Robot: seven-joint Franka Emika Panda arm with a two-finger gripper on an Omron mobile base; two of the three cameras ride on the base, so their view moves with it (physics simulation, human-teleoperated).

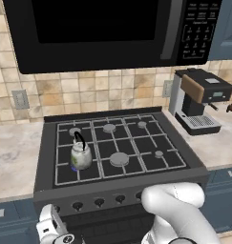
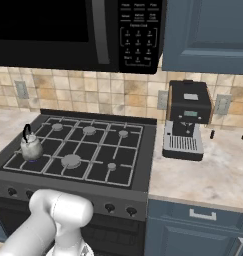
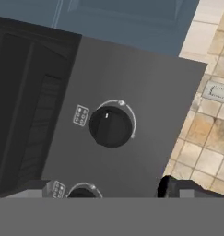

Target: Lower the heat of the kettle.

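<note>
The small silvery-grey kettle (image 1: 80, 156) (image 2: 30, 146) with a black arched handle stands on the front-left burner of the black stove (image 1: 184, 167), a faint blue glow under it. My gripper (image 1: 49, 220) hangs low before the left end of the knob panel. In the hand view a round dark knob (image 3: 111, 126) with a white pointer mark and a pale arc around it lies straight ahead. A second knob (image 3: 82, 191) peeks in at the bottom. The gripper (image 3: 104, 192) is open, fingertips (image 3: 177, 188) wide apart, nothing between them, not touching the knob.
A row of knobs (image 1: 99, 202) (image 2: 109, 207) runs along the stove front. A black microwave (image 1: 103, 33) hangs above. A coffee machine (image 1: 198, 100) (image 2: 188, 120) stands on the right counter (image 2: 208, 175). Blue cabinet doors (image 2: 193, 230) flank the oven.
</note>
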